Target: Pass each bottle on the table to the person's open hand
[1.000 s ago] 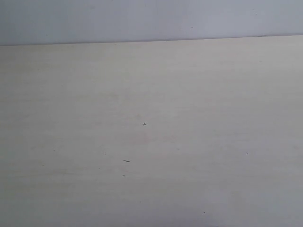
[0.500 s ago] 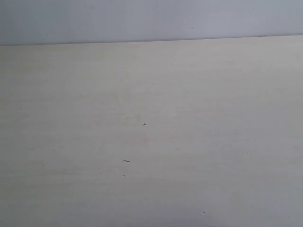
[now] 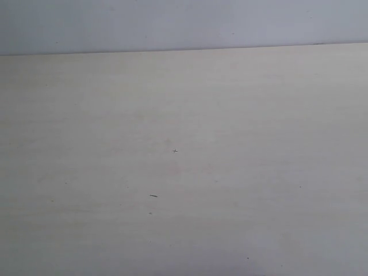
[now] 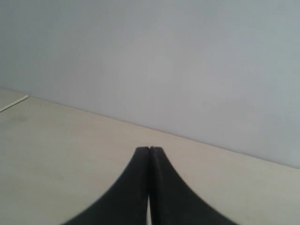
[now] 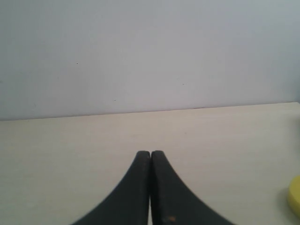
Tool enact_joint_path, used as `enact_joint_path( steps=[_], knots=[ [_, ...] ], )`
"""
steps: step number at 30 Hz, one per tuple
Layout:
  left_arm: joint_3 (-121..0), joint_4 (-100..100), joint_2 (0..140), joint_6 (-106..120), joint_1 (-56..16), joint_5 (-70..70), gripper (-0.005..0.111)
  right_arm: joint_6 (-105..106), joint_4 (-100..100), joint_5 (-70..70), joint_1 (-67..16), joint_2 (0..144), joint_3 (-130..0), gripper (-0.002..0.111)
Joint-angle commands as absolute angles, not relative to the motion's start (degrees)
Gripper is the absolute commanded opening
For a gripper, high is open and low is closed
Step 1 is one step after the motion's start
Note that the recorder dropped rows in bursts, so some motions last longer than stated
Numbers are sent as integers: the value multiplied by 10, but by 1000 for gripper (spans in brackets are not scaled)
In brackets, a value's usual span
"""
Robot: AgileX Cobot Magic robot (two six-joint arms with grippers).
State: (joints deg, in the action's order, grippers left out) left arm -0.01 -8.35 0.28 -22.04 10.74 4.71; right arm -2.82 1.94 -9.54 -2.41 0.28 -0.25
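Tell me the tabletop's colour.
The tabletop is pale beige with faint wood grain, best seen in the exterior view.

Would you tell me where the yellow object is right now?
Only the right wrist view shows it: a yellow object cut off at the picture's edge, resting on the table, apart from the shut right gripper. The exterior view misses it.

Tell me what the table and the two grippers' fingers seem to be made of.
The table: probably wood-look laminate, pale beige and matte; faint straight grain streaks, no glare. The left gripper and right gripper: black, matte, likely plastic or rubber; fine ridges along one finger's edge on the left hint at a grip surface.
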Motion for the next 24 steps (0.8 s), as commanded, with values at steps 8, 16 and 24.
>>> enact_joint_path(
  steps=[8, 16, 24],
  knots=[
    [0, -56, 0, -214, 114, 64, 0, -30, 20, -89, -21, 0, 0, 0],
    [0, -68, 0, -214, 114, 88, 0, -30, 20, -89, -21, 0, 0, 0],
    [0, -68, 0, -214, 114, 88, 0, -30, 20, -89, -21, 0, 0, 0]
  ],
)
